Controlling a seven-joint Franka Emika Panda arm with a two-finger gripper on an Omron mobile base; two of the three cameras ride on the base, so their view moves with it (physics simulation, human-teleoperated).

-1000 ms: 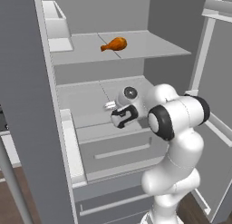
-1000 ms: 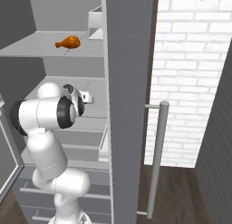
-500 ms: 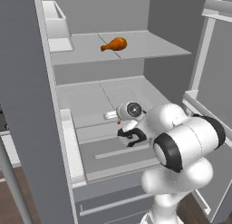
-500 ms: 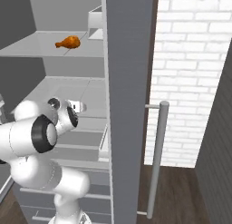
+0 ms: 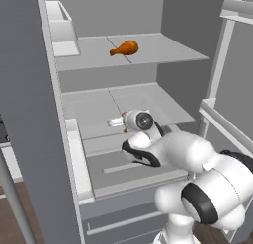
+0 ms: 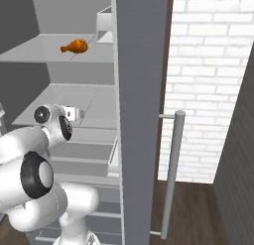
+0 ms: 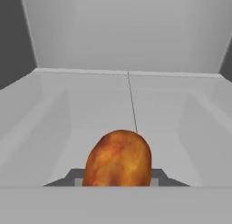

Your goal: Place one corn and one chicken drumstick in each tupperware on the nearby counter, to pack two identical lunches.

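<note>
I have one orange-brown chicken drumstick (image 7: 118, 158) pinched between my gripper (image 7: 118, 178) jaws, its bulbous end filling the space between the dark fingertips, held just above the pale grey middle shelf (image 5: 148, 102) of the open fridge. A second orange-brown drumstick (image 5: 125, 48) lies on the upper shelf (image 5: 168, 48), well apart.

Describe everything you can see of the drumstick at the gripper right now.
The chicken drumstick is a glossy orange-brown lump, mottled darker, its rounded meaty end facing the hand camera; the bone tip is hidden. It sits between the gripper fingers, which are closed on its sides, above the pale middle fridge shelf. Whether it rests on the shelf is unclear.
</note>
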